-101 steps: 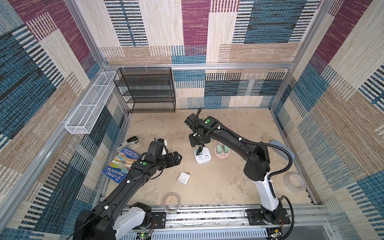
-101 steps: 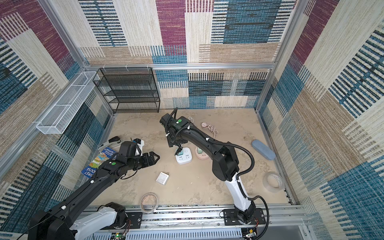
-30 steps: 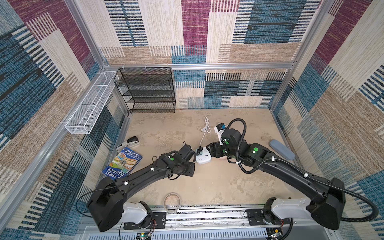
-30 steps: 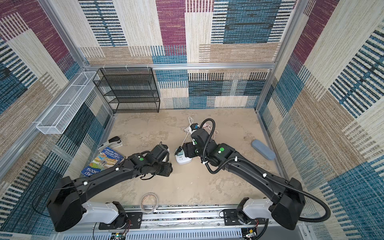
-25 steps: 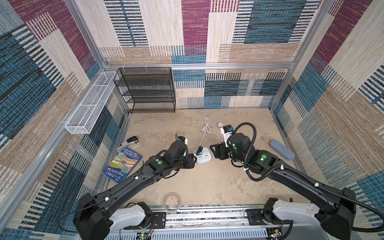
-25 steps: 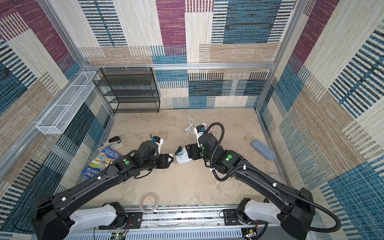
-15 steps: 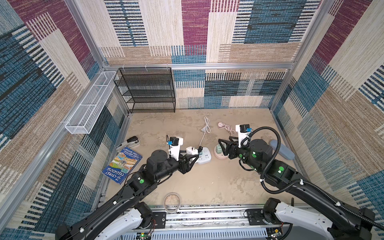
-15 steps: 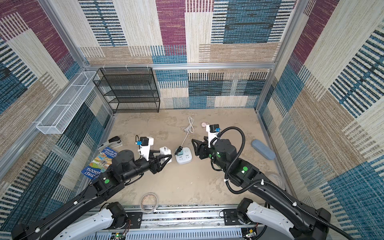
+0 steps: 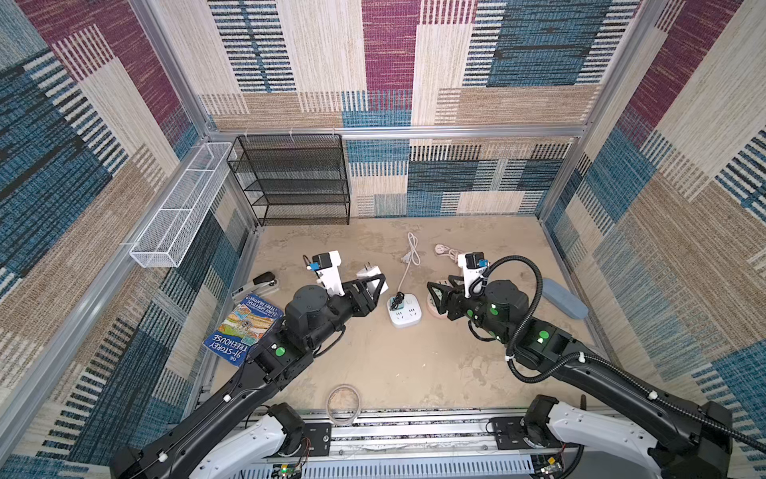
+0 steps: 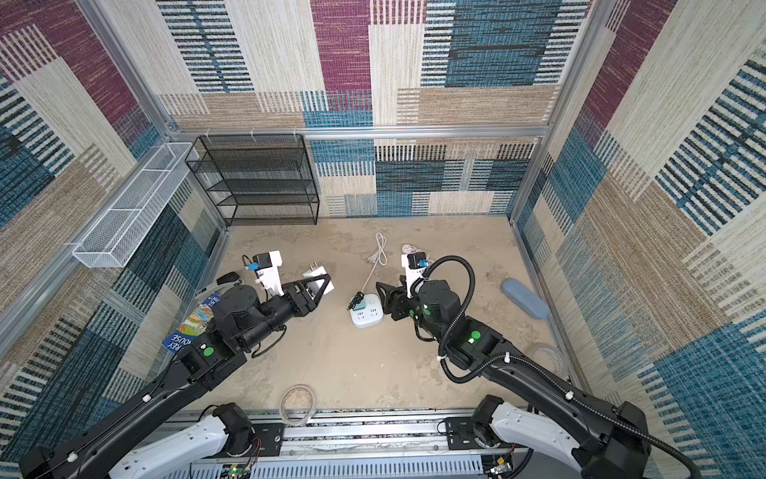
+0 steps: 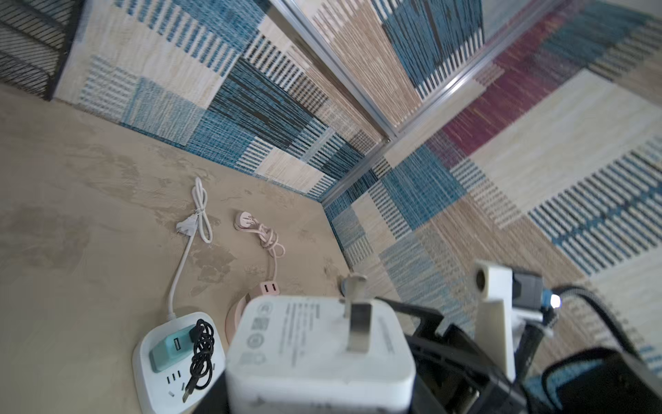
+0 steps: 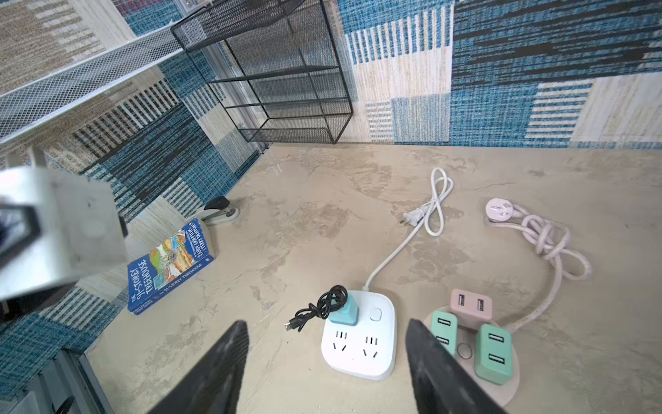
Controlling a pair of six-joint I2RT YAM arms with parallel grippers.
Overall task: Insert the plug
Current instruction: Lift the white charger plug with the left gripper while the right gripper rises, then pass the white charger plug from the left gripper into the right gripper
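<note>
Up off the table (image 9: 393,365) and left of the strip (image 9: 405,312), the white plug (image 9: 369,274) now rides clamped in the raised left gripper (image 9: 378,285), the right gripper (image 9: 435,299) drawn back, spread and empty: pickup done, alignment and insertion remain.

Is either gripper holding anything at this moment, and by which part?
The left gripper holds the white plug adapter by the sides of its square body, with the prongs left free. The right gripper is open and empty.

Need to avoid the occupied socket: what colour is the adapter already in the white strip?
The adapter is teal; clearest in the right wrist view.
</note>
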